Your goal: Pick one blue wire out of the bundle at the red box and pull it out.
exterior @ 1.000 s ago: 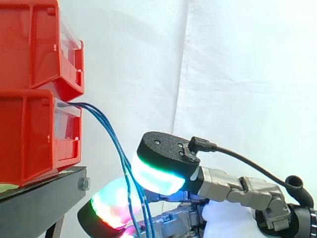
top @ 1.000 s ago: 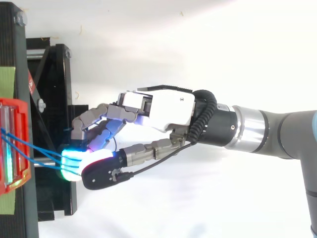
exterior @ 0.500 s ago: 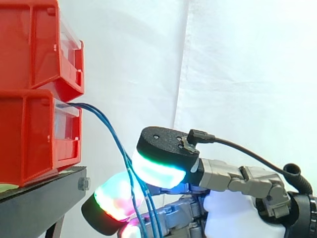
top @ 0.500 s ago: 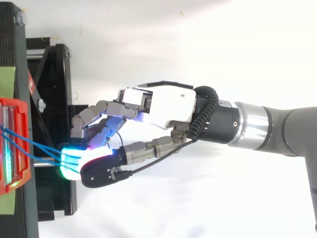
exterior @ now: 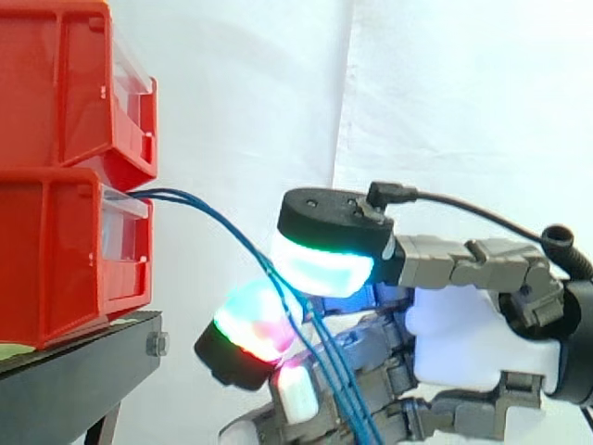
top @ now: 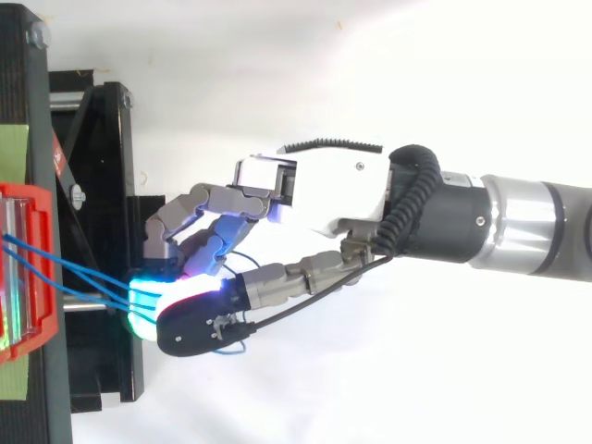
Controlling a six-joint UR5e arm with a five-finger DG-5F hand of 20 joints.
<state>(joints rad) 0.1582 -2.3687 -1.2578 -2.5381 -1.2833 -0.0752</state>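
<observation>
Side view: two red bins are stacked on a black stand (exterior: 79, 375) at the left, in front of a white curtain (exterior: 454, 102). The upper red bin (exterior: 65, 88) sits directly on the lower red bin (exterior: 56, 255).

The blue wires (exterior: 218, 221) leave the clear front lip of the lower red bin as a small bundle. They run out to the right and slope downward toward the hand (exterior: 468, 329), well clear of the stand.

The hand reaches in from the right, palm level with the lower bin's base. Its fingers are curled, and the glowing fingertips (exterior: 324, 267) are closed together on the blue wires: a cyan-green pad is above, and a red-green pad presses from below and to the left. The bundle passes between these pads. Below the pinch the wires drop steeply past the curled fingers to the bottom edge of the view. I cannot tell how many strands are actually clamped.

Top view: the wires (top: 83, 277) fan slightly from the bin's front edge (top: 42, 277) and converge at the pads. The span between bin and hand (top: 319, 190) looks nearly straight. The pinch lies over the stand's outer edge, apart from the bin.
</observation>
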